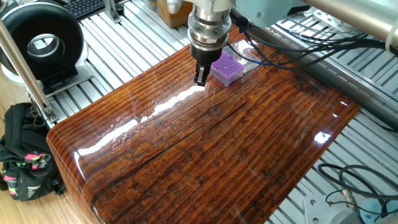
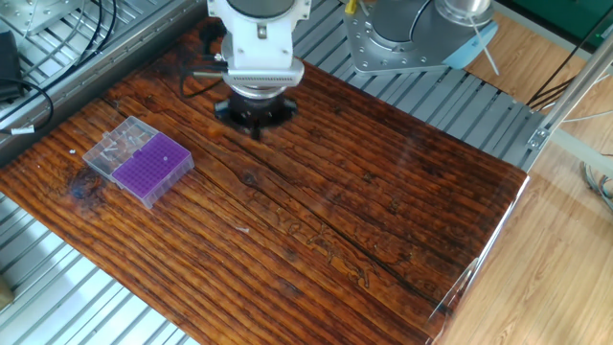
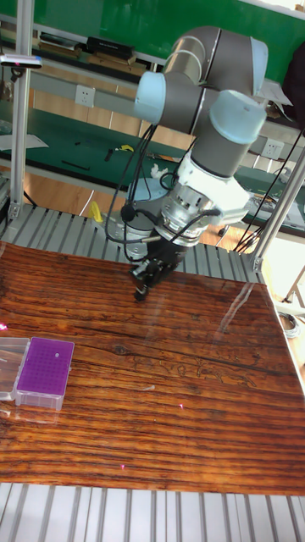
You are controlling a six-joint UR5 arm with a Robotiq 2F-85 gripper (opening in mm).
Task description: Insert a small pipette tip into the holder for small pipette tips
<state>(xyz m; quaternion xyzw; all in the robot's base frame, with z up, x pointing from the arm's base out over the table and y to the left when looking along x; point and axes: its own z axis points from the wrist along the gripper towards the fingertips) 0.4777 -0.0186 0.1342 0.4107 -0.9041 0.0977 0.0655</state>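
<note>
The holder for small pipette tips point(image 2: 151, 167) is a purple rack with a grid of tiny holes, sitting in a clear box whose lid point(image 2: 116, 146) lies open beside it. It also shows in one fixed view point(image 1: 226, 68) and the tall fixed view point(image 3: 44, 370). My gripper point(image 1: 201, 79) hangs well above the wood, off to the side of the holder, fingers pressed close together. It shows again from the far side point(image 2: 255, 125) and in the tall view point(image 3: 141, 292). No small pipette tip can be made out between the fingers. A thin pale sliver point(image 2: 241, 228) lies mid-table; what it is cannot be told.
The dark wooden board point(image 2: 364, 220) rests on a ribbed aluminium table point(image 2: 86, 297). Black cables point(image 1: 292, 46) trail behind the arm. The arm's base point(image 2: 402, 38) stands at the back edge.
</note>
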